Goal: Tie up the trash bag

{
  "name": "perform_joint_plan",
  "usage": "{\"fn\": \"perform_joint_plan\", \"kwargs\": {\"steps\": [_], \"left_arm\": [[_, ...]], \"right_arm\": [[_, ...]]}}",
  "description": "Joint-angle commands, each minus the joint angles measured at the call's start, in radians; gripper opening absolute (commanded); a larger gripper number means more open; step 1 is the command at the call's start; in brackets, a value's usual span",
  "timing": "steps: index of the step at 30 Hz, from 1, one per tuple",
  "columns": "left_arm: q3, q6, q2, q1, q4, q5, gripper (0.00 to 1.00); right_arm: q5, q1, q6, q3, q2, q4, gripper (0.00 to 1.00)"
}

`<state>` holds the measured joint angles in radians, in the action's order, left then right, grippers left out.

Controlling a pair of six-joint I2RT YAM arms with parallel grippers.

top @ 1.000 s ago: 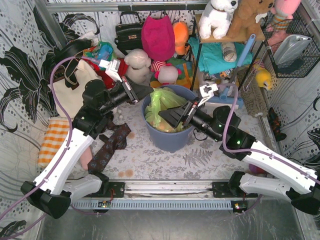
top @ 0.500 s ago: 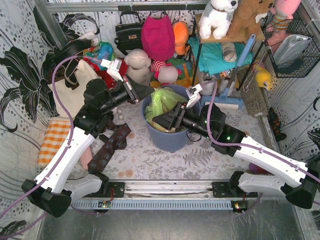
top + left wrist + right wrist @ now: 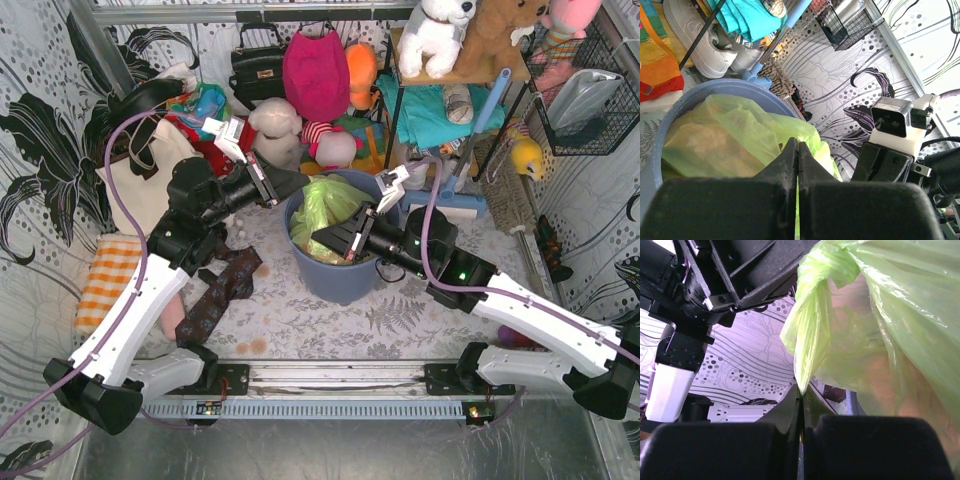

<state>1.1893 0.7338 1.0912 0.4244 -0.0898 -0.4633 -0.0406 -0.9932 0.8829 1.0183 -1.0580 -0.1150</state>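
Here, at mid-frame, the trash bag (image 3: 330,208) sits in the blue-grey bin (image 3: 345,285), the left gripper (image 3: 298,184) clamped on its upper-left edge and the right gripper (image 3: 320,238) pinching its lower side, roughly opposite.

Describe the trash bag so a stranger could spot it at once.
Find the round blue-grey bin in the middle of the table. The trash bag sits in it, bunched above the rim, pinched by the left gripper and the right gripper. It alone is thin, see-through, light-green plastic with brownish paper inside, unlike the soft toys behind.
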Motion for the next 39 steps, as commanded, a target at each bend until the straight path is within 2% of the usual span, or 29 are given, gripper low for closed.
{"fn": "perform_joint_plan", "kwargs": {"steps": [1, 7, 17, 26, 32, 34, 35, 36, 37, 39], "left_arm": [[0.049, -0.041, 0.004, -0.007, 0.056, 0.004, 0.00], [0.183, -0.158, 0.070, -0.007, 0.005, 0.060, 0.00], [0.335, -0.236, 0.219, -0.009, 0.066, 0.083, 0.00], [0.239, -0.283, 0.280, -0.009, 0.113, 0.147, 0.00], [0.204, -0.279, 0.297, -0.009, 0.131, 0.139, 0.00], [0.208, -0.269, 0.297, -0.010, 0.153, 0.103, 0.00], [0.208, -0.261, 0.296, -0.011, 0.165, 0.089, 0.00], [0.212, -0.257, 0.296, -0.010, 0.173, 0.076, 0.00], [0.220, -0.256, 0.296, -0.010, 0.175, 0.067, 0.00], [0.233, -0.249, 0.299, -0.010, 0.171, 0.052, 0.00]], "right_arm": [[0.012, 0.003, -0.010, 0.028, 0.049, 0.027, 0.00], [-0.030, 0.002, -0.064, 0.104, 0.078, 0.151, 0.00], [-0.170, 0.003, -0.094, 0.159, 0.083, 0.301, 0.00], [-0.205, 0.002, 0.006, 0.041, 0.105, 0.360, 0.00], [-0.181, 0.001, -0.048, 0.031, 0.140, 0.353, 0.00], [-0.158, 0.002, -0.125, 0.059, 0.157, 0.346, 0.00], [-0.131, 0.002, -0.169, 0.072, 0.169, 0.347, 0.17], [-0.120, 0.003, -0.231, 0.078, 0.186, 0.342, 0.40], [-0.104, 0.003, -0.304, 0.069, 0.206, 0.308, 0.57], [-0.103, 0.003, -0.441, 0.033, 0.248, 0.216, 0.63]]}}
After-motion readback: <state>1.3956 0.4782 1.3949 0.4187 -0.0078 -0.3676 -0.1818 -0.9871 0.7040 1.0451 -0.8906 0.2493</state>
